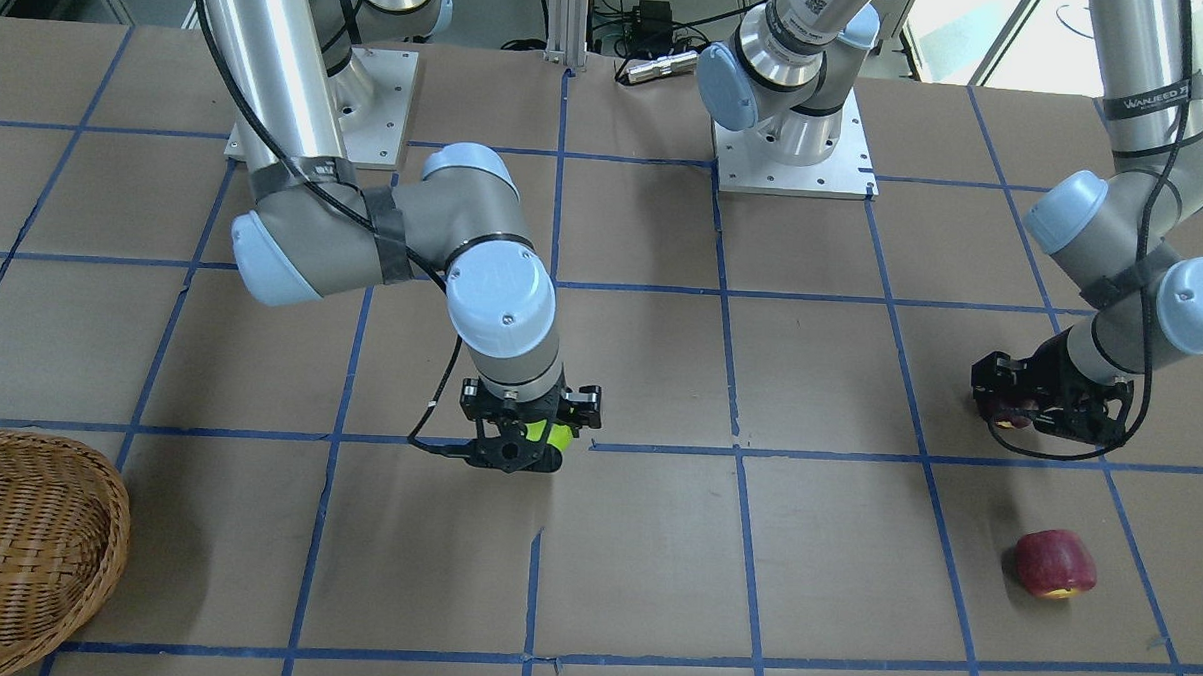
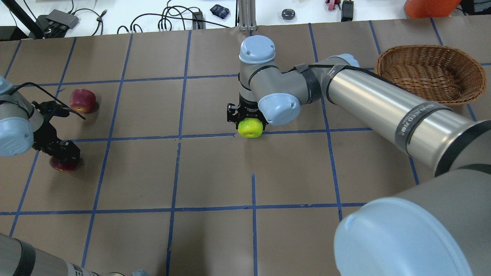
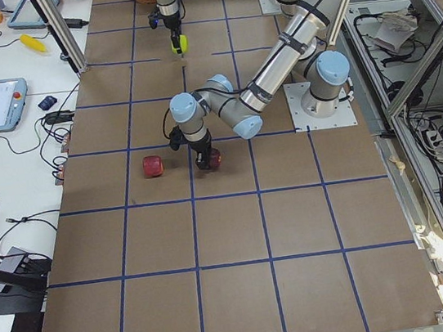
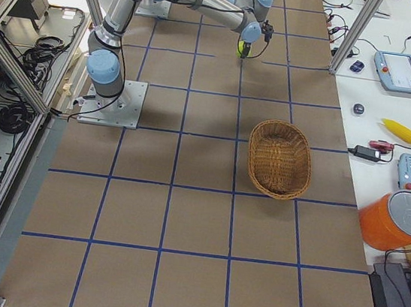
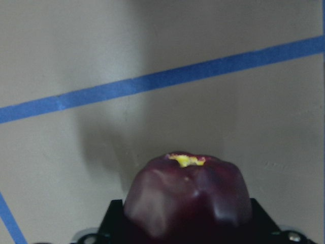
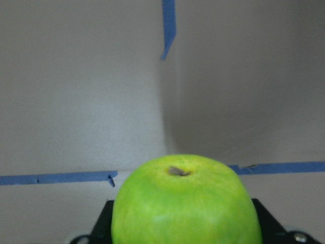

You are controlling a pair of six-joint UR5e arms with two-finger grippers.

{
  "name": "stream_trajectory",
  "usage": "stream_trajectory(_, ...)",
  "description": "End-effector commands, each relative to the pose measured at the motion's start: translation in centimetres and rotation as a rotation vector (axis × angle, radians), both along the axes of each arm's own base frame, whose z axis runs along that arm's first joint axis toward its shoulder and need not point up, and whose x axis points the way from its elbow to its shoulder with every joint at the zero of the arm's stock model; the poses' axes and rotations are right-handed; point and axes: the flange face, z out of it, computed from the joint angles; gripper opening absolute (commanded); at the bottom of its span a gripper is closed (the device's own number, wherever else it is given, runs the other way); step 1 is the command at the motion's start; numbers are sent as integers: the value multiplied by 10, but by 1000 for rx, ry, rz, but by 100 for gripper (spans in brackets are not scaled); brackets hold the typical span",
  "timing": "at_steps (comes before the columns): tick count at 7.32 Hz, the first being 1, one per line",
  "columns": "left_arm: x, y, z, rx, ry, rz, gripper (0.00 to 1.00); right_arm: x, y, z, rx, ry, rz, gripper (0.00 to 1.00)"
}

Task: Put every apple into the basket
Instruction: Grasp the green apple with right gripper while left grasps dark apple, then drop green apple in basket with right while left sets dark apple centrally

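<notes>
Bright yellow-green apple (image 6: 183,203) clamped in right pincer (image 1: 538,438), dark purplish-red apple (image 5: 188,201) in left pincer (image 2: 63,158): either smooth skin could slip mid-carry.

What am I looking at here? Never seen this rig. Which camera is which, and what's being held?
These are two robot arms bolted to a brown table that is taped into a blue grid. Six cameras show the same moment. One faces the robot from across the table, one looks over its shoulders, one sits at each table end, and one rides on each wrist. In the over-shoulder view the left arm comes in at the left and the right arm at the right. The facing view mirrors that. The right jaws are shut on a yellow-green apple near mid-table. The left jaws are shut on a dark purplish apple. A brighter red apple lies loose on the table near the left arm. The wicker basket, on the robot's right, is empty.
</notes>
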Motion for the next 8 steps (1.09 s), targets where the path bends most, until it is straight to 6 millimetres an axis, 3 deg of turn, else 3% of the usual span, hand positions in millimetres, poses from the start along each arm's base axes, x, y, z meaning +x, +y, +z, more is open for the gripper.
stream_trajectory(1,-49,-17,21,-32,-14,-20,41,-143,-49,66,-62,18,-215,0)
stream_trajectory(2,-107,-29,34,-48,-29,3,41,-228,-68,66,-61,25,-270,0)
stream_trajectory(3,-168,-38,46,-86,-17,53,41,-315,-79,69,-81,76,-200,0)
stream_trajectory(4,-227,-38,55,-115,-23,121,41,-378,-81,74,-96,125,-142,0)
stream_trajectory(5,-280,-38,59,-138,-21,188,41,-421,-88,82,-118,163,-31,0)
stream_trajectory(6,-338,-41,61,-163,16,261,41,-464,-91,79,-105,196,-19,0)
stream_trajectory(7,-411,-32,69,-179,44,309,31,-515,-88,75,-89,231,-22,0)
stream_trajectory(8,-464,-19,59,-163,49,347,31,-546,-94,60,-89,241,76,0)
